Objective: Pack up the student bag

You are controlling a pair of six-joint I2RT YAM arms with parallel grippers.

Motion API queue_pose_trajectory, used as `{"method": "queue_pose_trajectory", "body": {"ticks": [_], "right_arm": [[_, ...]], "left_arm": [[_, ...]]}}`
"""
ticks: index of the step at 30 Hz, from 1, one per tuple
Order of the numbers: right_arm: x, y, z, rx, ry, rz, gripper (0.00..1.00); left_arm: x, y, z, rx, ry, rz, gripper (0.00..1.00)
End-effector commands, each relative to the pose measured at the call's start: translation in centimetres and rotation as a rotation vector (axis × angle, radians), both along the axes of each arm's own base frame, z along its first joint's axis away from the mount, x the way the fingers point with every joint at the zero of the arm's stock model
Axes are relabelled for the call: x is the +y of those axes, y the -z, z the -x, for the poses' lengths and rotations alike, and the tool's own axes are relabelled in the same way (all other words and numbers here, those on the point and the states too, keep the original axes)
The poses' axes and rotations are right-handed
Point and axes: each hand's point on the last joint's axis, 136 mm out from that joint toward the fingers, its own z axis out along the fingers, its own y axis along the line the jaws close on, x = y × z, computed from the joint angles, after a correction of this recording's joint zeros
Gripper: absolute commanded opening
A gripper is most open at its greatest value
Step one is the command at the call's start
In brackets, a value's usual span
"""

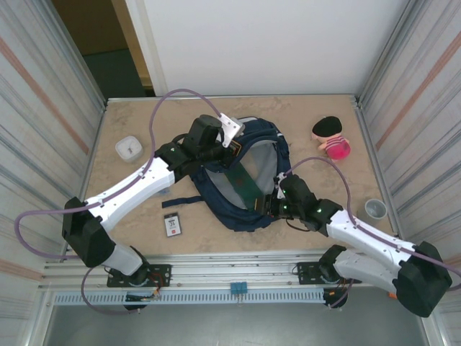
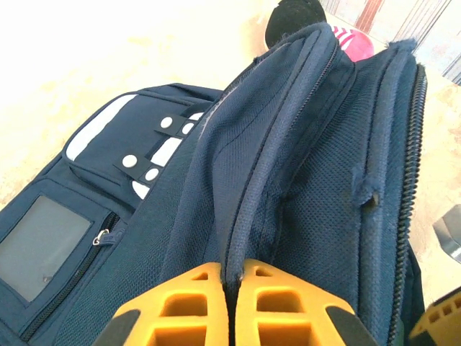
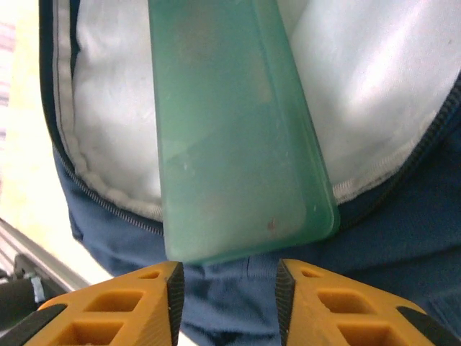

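Observation:
The navy student bag [image 1: 270,148] lies open in the middle of the table, its pale lining [image 1: 234,180] showing. My left gripper [image 1: 229,148] is shut on the bag's upper opening edge [image 2: 248,209] and holds it lifted. A flat green case [image 1: 246,179] lies slanted inside the opening, its near end resting over the bag's lower rim [image 3: 238,137]. My right gripper [image 3: 229,288] stands open just short of that end, nothing between its fingers. The bag's front pocket with white stripes and a grey patch [image 2: 43,241] faces the left wrist camera.
A black-and-pink item [image 1: 330,137] lies at the far right. A white square container [image 1: 129,148] sits at the left, a small dark card [image 1: 172,225] near the front, and a grey cup [image 1: 375,210] at the right. Corrugated walls enclose the table.

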Motion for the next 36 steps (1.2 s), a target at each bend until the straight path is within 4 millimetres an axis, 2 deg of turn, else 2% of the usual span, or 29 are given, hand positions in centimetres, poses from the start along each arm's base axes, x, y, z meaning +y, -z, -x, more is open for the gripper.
{"method": "queue_pose_trajectory", "body": {"ticks": [1, 7, 12, 14, 17, 20, 24, 29, 36], "right_arm": [[0.8, -0.6, -2.3, -0.080, 0.068, -0.052, 0.35], [3.9, -1.4, -5.4, -0.154, 0.029, -0.076, 0.31], [6.2, -2.0, -7.3, -0.202, -0.009, -0.108, 0.33], [6.0, -2.6, -7.6, -0.218, -0.002, -0.106, 0.36], [4.8, -2.8, -7.1, -0.217, 0.029, -0.090, 0.42], [2.6, -1.7, -6.5, -0.158, 0.111, -0.074, 0.52], [1.3, -0.4, -6.5, -0.106, 0.195, -0.110, 0.55], [1.7, 0.9, -7.5, -0.083, 0.217, -0.113, 0.49], [4.1, 1.8, -8.5, -0.069, 0.196, -0.139, 0.40]], "left_arm": [[-1.1, -6.0, -0.5, -0.119, 0.018, 0.164, 0.00], [-1.0, -5.9, -0.4, -0.115, 0.018, 0.168, 0.00], [-0.7, -5.8, -0.3, -0.115, 0.009, 0.160, 0.00], [-0.5, -5.7, -0.3, -0.119, 0.003, 0.154, 0.00], [-0.3, -5.8, -0.3, -0.128, -0.002, 0.150, 0.00], [-0.2, -6.1, -0.4, -0.137, -0.005, 0.150, 0.00], [-0.3, -6.1, -0.4, -0.134, -0.003, 0.157, 0.00], [-0.8, -5.6, -0.3, -0.114, 0.008, 0.167, 0.00], [-0.9, -5.6, -0.4, -0.106, 0.006, 0.178, 0.00]]}}
